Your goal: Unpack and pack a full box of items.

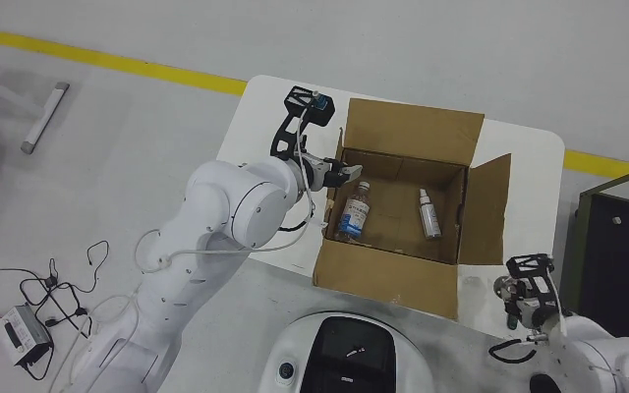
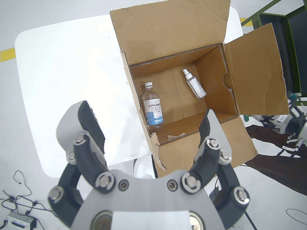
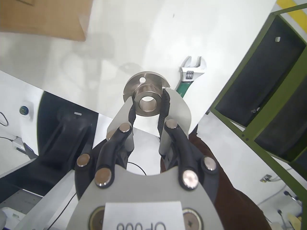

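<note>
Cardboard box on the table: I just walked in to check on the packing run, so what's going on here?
The left gripper hangs open at one wall of the open brown cardboard box, where a clear blue-labelled plastic bottle and a small white spray bottle lie. The right gripper, apart from the box, is shut on a round flanged metal bushing over the white table, near a green-handled adjustable wrench.

A white table (image 1: 265,118) with rounded corners occupies the middle and right of the top view. An open cardboard box (image 1: 388,275) stands on it at the frame's centre, flaps spread, its lower wall close to the table's lower edge. A green-handled adjustable wrench (image 3: 190,72) lies flat near the table's edge.
</note>
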{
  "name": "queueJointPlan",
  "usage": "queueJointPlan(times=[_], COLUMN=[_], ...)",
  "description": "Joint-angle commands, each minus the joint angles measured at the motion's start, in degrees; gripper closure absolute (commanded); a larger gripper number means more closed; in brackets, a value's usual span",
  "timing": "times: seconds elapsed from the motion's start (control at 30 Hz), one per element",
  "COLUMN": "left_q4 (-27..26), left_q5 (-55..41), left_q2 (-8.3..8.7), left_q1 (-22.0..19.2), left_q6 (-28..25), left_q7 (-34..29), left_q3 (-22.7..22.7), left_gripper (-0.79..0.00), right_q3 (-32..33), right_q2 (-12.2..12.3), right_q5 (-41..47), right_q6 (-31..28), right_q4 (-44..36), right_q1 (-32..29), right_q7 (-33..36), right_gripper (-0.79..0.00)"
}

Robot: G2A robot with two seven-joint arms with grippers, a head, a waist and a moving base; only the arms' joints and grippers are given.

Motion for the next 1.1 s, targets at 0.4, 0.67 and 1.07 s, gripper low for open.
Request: queueJointPlan(times=[0.4, 0.67, 1.07], left_q4=[0.0, 0.0, 0.0], left_q5=[0.0, 0.0, 0.0], left_q2=[0.0, 0.0, 0.0], left_q1=[0.0, 0.0, 0.0], left_q6=[0.0, 0.0, 0.0], left_q7=[0.0, 0.0, 0.0], left_q3=[0.0, 0.0, 0.0], left_gripper=[-0.785, -0.785, -0.785], right_q3=[21.03, 21.75, 17.97], right_q2=[1.25, 3.37, 4.15], right_q5=[22.03, 29.85, 28.29], right_q6=[-14.46, -19.22, -16.3], right_q4=[-11.36, -11.36, -11.36], right_q1=[-1.76, 4.04, 5.89], right_q7=[-3.98, 1.45, 2.37], right_gripper=[0.0, 0.0, 0.0])
